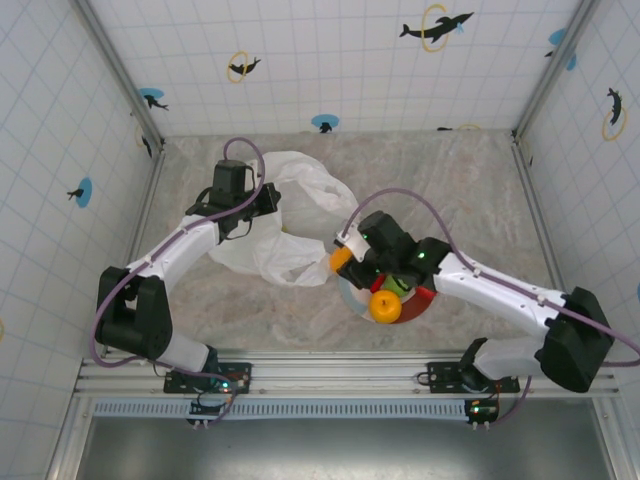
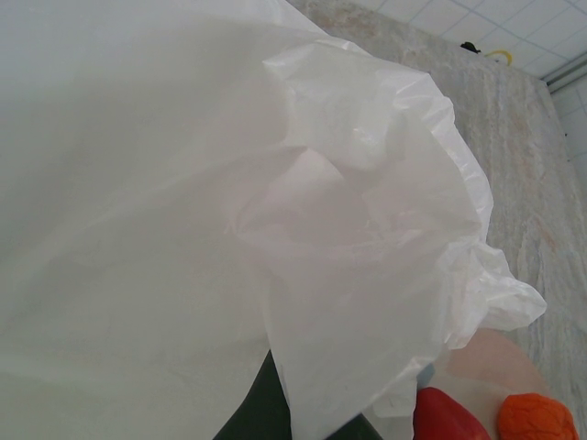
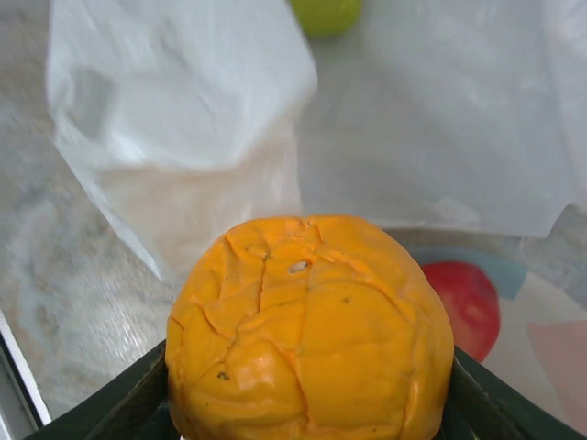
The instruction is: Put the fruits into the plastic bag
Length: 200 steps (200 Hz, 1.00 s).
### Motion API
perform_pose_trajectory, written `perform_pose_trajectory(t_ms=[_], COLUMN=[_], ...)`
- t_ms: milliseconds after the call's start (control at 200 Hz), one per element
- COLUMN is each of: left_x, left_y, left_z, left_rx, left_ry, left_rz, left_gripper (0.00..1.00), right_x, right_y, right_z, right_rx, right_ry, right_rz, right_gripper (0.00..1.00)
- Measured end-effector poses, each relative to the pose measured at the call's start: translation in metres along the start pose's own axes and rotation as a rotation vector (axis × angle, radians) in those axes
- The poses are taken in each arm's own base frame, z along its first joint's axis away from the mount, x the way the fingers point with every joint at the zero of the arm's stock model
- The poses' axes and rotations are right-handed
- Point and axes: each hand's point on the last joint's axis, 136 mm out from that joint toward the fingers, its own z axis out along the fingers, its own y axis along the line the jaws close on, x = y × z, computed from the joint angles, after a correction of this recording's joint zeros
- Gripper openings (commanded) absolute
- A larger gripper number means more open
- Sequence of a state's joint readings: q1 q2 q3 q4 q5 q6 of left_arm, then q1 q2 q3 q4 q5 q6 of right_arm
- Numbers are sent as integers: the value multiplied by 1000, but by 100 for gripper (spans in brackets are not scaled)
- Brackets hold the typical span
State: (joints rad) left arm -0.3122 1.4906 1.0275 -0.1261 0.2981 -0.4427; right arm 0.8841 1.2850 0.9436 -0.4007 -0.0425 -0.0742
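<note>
Top external view: a thin, wrinkled, translucent white plastic bag (image 1: 300, 215) lies left of centre on a marbled beige tabletop (image 1: 480, 190), with its mouth toward the right. The left gripper (image 1: 262, 208) sits at the bag's left edge, closed on the plastic. Just right of the bag, the right gripper (image 1: 343, 257) holds a cracked orange toy fruit (image 1: 340, 258) at the bag's near right edge, above the left rim of a round pink, grey and red plate (image 1: 425, 298). On the plate lie a yellow-orange round fruit (image 1: 385, 306) at the near side and a small green fruit (image 1: 392, 284) just beyond it.

Left wrist view: the bag (image 2: 303, 229) rises close to the camera in pale folds. At the lower right, past the bag's edge, a red fruit (image 2: 445, 417) and an orange fruit (image 2: 537, 417) rest side by side by the plate's pink part (image 2: 495, 357).

Right wrist view: the orange toy fruit (image 3: 307, 335) is clamped between two dark fingers (image 3: 500, 408), touching both. Beyond it spreads the bag (image 3: 183, 92). A green round fruit (image 3: 326, 14) shows at the far edge among the bag's folds; whether it is inside cannot be told. To the right, a red round fruit (image 3: 463, 307) lies on the plate (image 3: 550, 353).
</note>
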Motion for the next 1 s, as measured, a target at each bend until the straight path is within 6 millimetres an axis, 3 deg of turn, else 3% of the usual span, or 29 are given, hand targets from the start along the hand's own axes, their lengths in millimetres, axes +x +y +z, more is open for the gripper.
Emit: perform_pose_trajectory(t_ms=[210, 350, 440, 676, 1001], left_x=[0, 1, 1, 3, 5], left_y=[-1, -2, -3, -6, -11], left_z=[0, 0, 0, 0, 0], left_rx=[3, 9, 18, 37, 63], left_ry=[2, 5, 8, 18, 30], left_rz=[0, 0, 0, 0, -3], left_gripper=[0, 0, 0, 0, 0], right_x=[-37, -52, -56, -43, -62], right_y=[-38, -61, -65, -73, -50], right_z=[-21, -14, 5, 69, 140], right_rx=[8, 29, 26, 20, -28], right_ry=[-215, -291, -300, -216, -202], right_rz=[148, 227, 243, 251, 190], right_gripper=[51, 50, 49, 48, 51])
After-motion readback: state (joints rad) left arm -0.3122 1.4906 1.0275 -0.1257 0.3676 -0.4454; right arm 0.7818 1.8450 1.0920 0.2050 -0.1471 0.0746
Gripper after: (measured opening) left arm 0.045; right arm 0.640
